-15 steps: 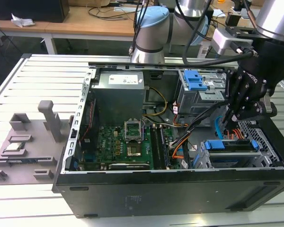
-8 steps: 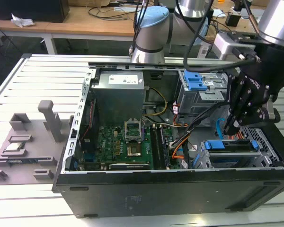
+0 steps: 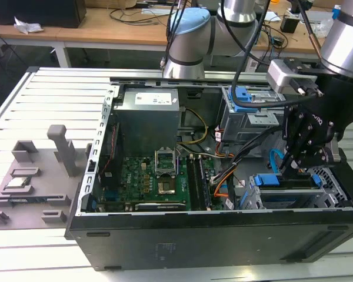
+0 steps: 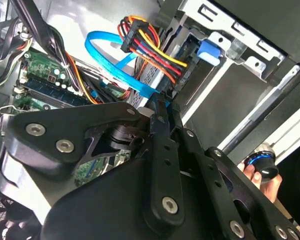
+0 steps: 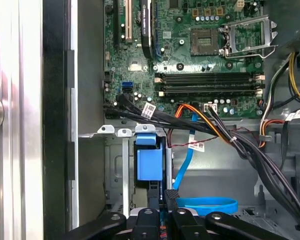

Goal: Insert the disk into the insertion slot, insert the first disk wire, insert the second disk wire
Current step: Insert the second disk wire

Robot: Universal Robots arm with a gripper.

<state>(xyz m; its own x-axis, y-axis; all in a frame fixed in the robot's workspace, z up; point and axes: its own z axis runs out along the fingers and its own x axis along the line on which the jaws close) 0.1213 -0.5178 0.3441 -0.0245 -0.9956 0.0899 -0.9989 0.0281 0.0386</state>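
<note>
**Operator:** Where does the gripper stand?

**Inspector:** You have the black two-fingered gripper (image 3: pixel 298 166) low inside the open black computer case (image 3: pixel 223 241), at the exterior view's right, over the low grey metal drive cage with perforated sides (image 3: pixel 332 182). In the second wrist view its fingers (image 4: pixel 162 125) stand nearly together, pinched on a thin blue ribbon-like data cable (image 4: pixel 121 70). Whether they truly clamp it, you cannot confirm: the contact point is hidden behind the finger links.

**Operator:** And the disk?

**Inspector:** You see only its bright blue plastic carrier (image 5: pixel 149 162) seated in that cage, in the first wrist view, just ahead of the fingertips. The silver body and label are hidden under the carrier and the cage walls. In the exterior view the blue edge (image 3: pixel 269 180) shows beside the gripper; the rest is covered by the arm.

**Operator:** The wires?

**Inspector:** The blue cable loops (image 5: pixel 208 205) beside the cage. A bundle of red, yellow, orange and black power leads (image 4: pixel 152 55) ends in a connector near the low drive cage with the blue carrier (image 4: pixel 210 50). You cannot tell whether any plug is mated; the disk's rear is out of sight.

**Operator:** Anything else?

**Inspector:** A person's fingers (image 4: pixel 267 182) appear at the case's edge, partly cut off.
</note>
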